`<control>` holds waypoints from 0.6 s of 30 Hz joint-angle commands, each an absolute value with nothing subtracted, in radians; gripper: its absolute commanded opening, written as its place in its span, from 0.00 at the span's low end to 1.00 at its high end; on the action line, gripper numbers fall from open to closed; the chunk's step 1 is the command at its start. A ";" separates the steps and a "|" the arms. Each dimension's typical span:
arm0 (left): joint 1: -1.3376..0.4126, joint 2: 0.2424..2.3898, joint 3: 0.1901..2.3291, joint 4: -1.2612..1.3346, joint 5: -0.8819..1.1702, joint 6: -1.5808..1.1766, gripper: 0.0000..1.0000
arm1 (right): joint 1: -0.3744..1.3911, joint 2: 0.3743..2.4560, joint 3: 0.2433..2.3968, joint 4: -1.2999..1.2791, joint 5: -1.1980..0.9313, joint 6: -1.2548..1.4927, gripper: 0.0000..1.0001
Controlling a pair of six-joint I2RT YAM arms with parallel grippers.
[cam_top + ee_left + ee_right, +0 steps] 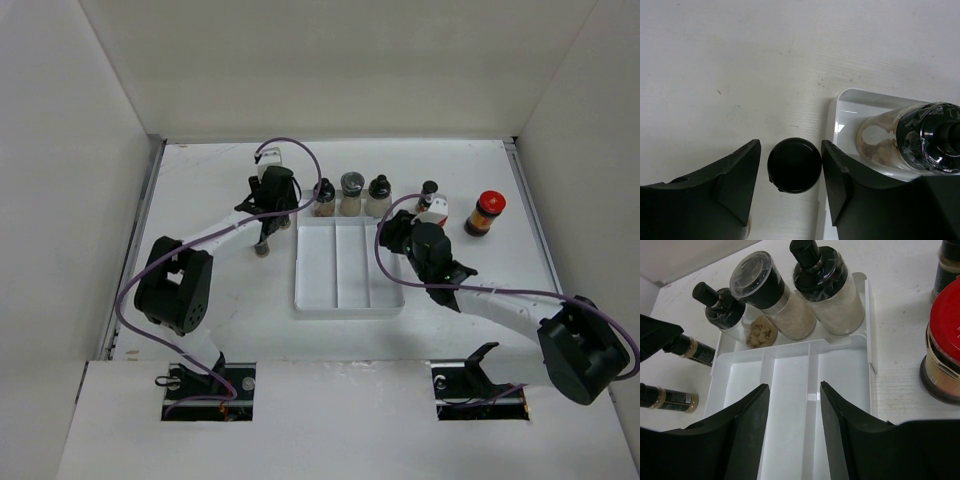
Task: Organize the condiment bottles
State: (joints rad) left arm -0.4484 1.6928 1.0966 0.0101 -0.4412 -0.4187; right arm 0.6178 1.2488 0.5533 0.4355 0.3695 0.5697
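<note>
While three bottles (790, 310) occupy the tray (740, 385) — two vials (695, 351) stand outside.

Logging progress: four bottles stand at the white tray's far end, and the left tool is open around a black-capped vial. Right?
Three bottles, not four, stand at the white tray's far end; the right wrist view shows it. The left tool is open around the black-capped vial.
</note>
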 commanded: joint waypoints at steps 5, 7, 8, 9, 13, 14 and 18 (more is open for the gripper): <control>-0.456 1.706 1.137 0.020 -0.453 -0.410 0.44 | 0.631 1.255 0.557 0.500 0.376 0.572 0.53; -0.458 1.710 1.135 0.017 -0.453 -0.416 0.44 | 0.631 1.255 0.557 0.500 0.374 0.572 0.55; -0.459 1.712 1.135 0.015 -0.453 -0.414 0.44 | 0.631 1.255 0.557 0.500 0.374 0.572 0.55; -0.459 1.712 1.134 0.015 -0.453 -0.414 0.44 | 0.631 1.255 0.557 0.499 0.374 0.572 0.56; -0.461 1.686 1.135 0.025 -0.453 -0.413 0.33 | 0.631 1.249 0.555 0.500 0.376 0.572 0.56; -0.462 1.668 1.135 0.028 -0.453 -0.413 0.31 | 0.631 1.249 0.555 0.500 0.373 0.572 0.56; -0.488 1.565 1.134 0.034 -0.483 -0.390 0.30 | 0.631 1.249 0.555 0.500 0.373 0.572 0.56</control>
